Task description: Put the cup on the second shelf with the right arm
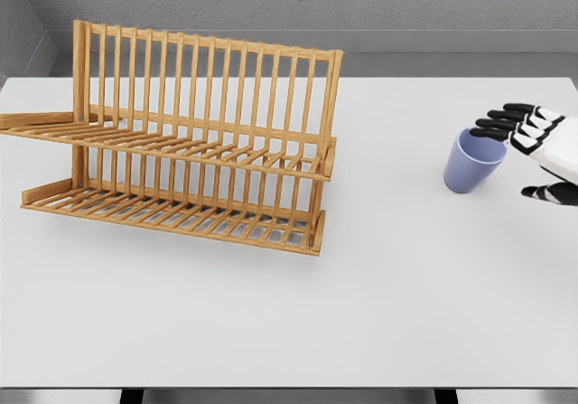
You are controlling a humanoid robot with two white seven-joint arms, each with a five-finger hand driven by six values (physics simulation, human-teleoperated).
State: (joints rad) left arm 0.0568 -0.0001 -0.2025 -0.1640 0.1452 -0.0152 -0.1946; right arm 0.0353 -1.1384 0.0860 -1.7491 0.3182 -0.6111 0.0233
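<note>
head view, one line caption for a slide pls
Right robot hand open beside a blue cup on the white table, wooden two-tier rack empty.

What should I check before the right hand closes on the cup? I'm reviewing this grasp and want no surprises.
1. Cup upright on the table: ok.
2. Right hand beside the cup, fingers spread at its rim: ok.
3. Cup already gripped: not ok, the hand holds nothing.
4. Upper shelf of the wooden rack bare: ok.
5. Table between cup and rack free of objects: ok.
6. Left hand: cannot tell, out of view.
</note>
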